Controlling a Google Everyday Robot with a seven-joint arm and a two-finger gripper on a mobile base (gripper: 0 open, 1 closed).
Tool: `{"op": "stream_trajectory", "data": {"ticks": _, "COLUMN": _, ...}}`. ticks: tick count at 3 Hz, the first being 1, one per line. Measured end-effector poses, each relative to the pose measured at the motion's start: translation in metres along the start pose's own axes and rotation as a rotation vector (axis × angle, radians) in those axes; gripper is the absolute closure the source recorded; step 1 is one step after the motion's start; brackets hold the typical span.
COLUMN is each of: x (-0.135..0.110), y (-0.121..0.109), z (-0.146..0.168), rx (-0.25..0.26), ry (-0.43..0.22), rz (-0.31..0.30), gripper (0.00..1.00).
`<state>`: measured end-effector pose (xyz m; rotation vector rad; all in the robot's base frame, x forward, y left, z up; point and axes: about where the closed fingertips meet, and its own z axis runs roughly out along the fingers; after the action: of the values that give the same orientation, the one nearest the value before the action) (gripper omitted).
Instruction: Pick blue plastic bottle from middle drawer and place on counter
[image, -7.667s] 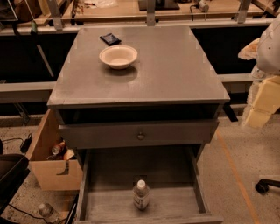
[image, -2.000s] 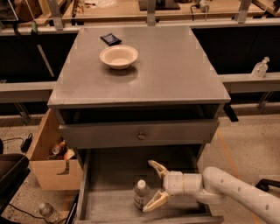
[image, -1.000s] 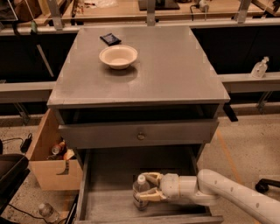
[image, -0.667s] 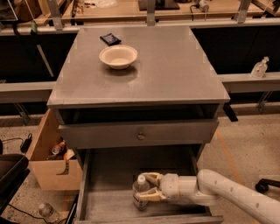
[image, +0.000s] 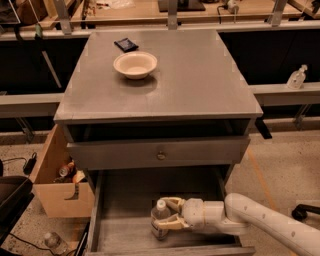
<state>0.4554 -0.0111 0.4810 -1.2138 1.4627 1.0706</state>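
Workbenches run behind a grey cabinet whose counter surface (image: 200, 85) carries a cream bowl (image: 135, 64) and a small dark packet (image: 126, 45) toward its far left. Below the shut drawer front (image: 158, 152), the middle drawer (image: 125, 235) stands pulled out. The blue plastic bottle (image: 159, 220) stands upright in it near the front. The pincer (image: 164, 215) reaches in from the right, its two fingers (image: 172, 202) closed round the bottle's body just under the white cap. The grip looks set, so lifting seems the step in hand. Raise the bottle only a little, draw it outward past the overhanging drawer front, then climb and set it down right of the bowl. Thin plastic may flex and slip, so slow, upright motion suits.
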Motion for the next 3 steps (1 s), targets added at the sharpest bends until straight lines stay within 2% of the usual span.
{"op": "stream_trajectory", "data": {"ticks": 1, "x": -0.015, "y": -0.003, "z": 0.000, "rx": 0.002, "ry": 0.006, "rz": 0.024, "gripper": 1.00}}
{"op": "stream_trajectory", "data": {"ticks": 2, "x": -0.057, "y": 0.003, "z": -0.014, "rx": 0.027, "ry": 0.013, "rz": 0.019, "gripper": 1.00}}
{"op": "stream_trajectory", "data": {"ticks": 3, "x": -0.122, "y": 0.004, "z": -0.052, "rx": 0.109, "ry": 0.026, "rz": 0.012, "gripper": 1.00}}
